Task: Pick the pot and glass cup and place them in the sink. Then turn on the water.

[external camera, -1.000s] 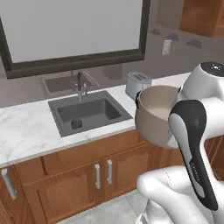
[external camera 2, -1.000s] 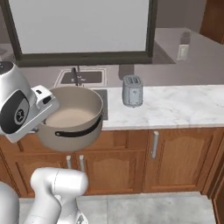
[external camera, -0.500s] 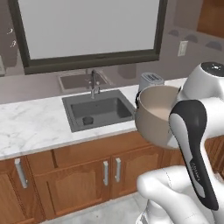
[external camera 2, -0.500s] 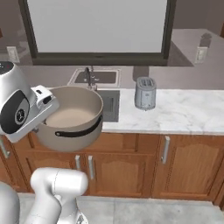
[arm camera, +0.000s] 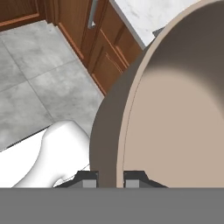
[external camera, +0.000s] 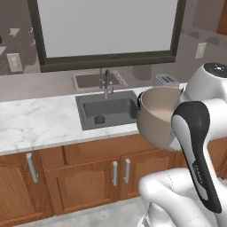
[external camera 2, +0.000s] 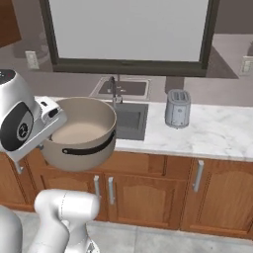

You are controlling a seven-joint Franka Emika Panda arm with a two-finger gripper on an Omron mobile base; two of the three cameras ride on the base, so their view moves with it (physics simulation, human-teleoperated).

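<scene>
My gripper (arm camera: pixel 110 179) is shut on the rim of the pot (arm camera: pixel 175 109), one fingertip on each side of the wall. The wide taupe pot (external camera: pixel 157 111) hangs tilted in the air in front of the counter edge, just right of the sink (external camera: pixel 115 108). In the right base view the pot (external camera 2: pixel 81 131) sits at the hand, before the sink (external camera 2: pixel 129 118). The small dark glass cup (external camera: pixel 99 119) stands on the basin floor near its front left. A dark curved faucet (external camera: pixel 106 82) rises at the back edge; no water runs from it.
A silver toaster (external camera 2: pixel 177 108) stands on the white marble counter (external camera 2: pixel 217 133) right of the sink. Wooden cabinet doors (external camera: pixel 88 177) run below the counter. A large window (external camera: pixel 106 26) fills the wall behind the faucet. The grey tiled floor (arm camera: pixel 39 87) lies below the hand.
The whole picture has shifted because the base moved: sink and toaster have slid to the right in both base views. The pot stays in my grip in the same pose.
</scene>
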